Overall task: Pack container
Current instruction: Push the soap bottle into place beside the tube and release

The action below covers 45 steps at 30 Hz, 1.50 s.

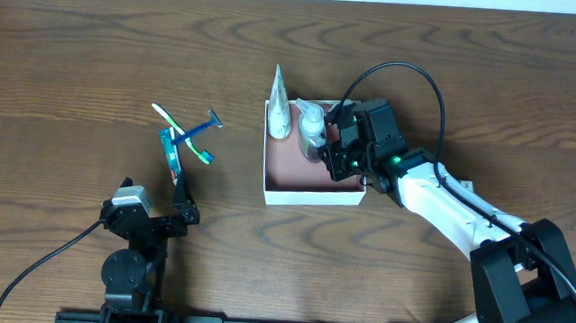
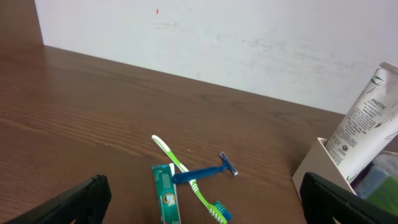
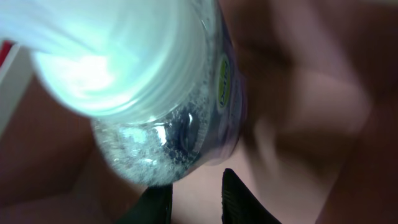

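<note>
**Loose toiletries left of the container, on the open gripper's side**

Flat on the table (image 1: 74, 48): the container (image 1: 311, 195), already with a white tube (image 1: 280, 106) leaning at its far left corner and a clear bottle (image 1: 312, 131) inside, just beside that tube.

Down inside the container, near its right wall and close against the bottle: the right gripper (image 1: 330, 156). Impossible to tell whether clamped on the bottle or letting it go; only a narrow gap between the fingertips (image 3: 239, 199).

Well to the left of the container, crossed in one small heap: a green toothbrush (image 2: 180, 167), a blue razor (image 2: 199, 175), a toothpaste tube (image 2: 165, 199). Toothbrush slanted; toothpaste with its long axis running away from the robot.

To the near left of the container, facing the heap: the left gripper (image 2: 200, 186), jaws wide apart, holding nothing. Judged clearly the nearer arm for these three; probably best to close across the toothpaste's narrow width.
</note>
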### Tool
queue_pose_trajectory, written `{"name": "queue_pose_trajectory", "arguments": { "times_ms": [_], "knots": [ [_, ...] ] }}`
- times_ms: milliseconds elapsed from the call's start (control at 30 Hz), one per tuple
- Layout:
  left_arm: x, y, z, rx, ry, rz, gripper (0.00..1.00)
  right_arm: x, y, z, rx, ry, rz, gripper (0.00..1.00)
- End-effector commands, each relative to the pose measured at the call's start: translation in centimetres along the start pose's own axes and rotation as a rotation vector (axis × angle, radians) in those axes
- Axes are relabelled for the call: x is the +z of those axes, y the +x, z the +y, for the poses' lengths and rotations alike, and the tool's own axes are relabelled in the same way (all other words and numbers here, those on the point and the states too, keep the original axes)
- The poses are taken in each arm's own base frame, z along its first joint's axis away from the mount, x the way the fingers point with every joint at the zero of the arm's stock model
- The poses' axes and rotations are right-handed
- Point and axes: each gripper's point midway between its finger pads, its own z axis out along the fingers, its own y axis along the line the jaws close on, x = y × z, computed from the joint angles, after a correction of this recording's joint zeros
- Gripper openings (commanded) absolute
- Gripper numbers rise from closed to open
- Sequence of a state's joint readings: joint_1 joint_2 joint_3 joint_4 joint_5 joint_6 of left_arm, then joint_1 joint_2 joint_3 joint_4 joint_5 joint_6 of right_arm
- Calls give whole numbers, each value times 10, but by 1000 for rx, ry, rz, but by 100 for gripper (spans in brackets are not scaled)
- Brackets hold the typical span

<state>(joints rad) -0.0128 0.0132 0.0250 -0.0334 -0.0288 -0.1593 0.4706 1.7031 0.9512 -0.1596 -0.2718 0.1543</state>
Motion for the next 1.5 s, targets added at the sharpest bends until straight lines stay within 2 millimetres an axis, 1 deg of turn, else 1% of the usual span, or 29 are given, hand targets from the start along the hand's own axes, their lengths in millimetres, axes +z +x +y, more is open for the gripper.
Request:
{"name": "queue_pose_trajectory", "arguments": {
  "times_ms": [0,367,533,633,767,833,867,1000,1067,1300,1467],
  "knots": [
    [1,18,7,13,-26,52,98,2,-2,1,11,-2,-14,26],
    [1,18,7,13,-26,52,98,2,-17,3,13,-13,-73,27],
    [1,18,7,13,-26,52,98,1,-20,4,28,-16,-87,27],
    [1,18,7,13,-26,52,98,1,-21,4,40,-18,-90,33],
    [1,18,7,13,-26,52,98,2,-22,7,43,-23,-94,33],
    [1,18,7,13,-26,52,98,2,-21,7,42,-23,-93,36],
    [1,18,7,13,-26,52,98,2,-21,6,43,-17,-92,37],
    [1,18,7,13,-26,52,98,1,-16,-7,57,40,-76,37],
    [1,18,7,13,-26,53,98,1,-15,-10,62,50,-71,37],
    [1,18,7,13,-26,52,98,1,-16,-9,58,49,-76,38],
    [1,18,7,13,-26,52,98,1,-22,-8,52,44,-101,38]
  ]
}}
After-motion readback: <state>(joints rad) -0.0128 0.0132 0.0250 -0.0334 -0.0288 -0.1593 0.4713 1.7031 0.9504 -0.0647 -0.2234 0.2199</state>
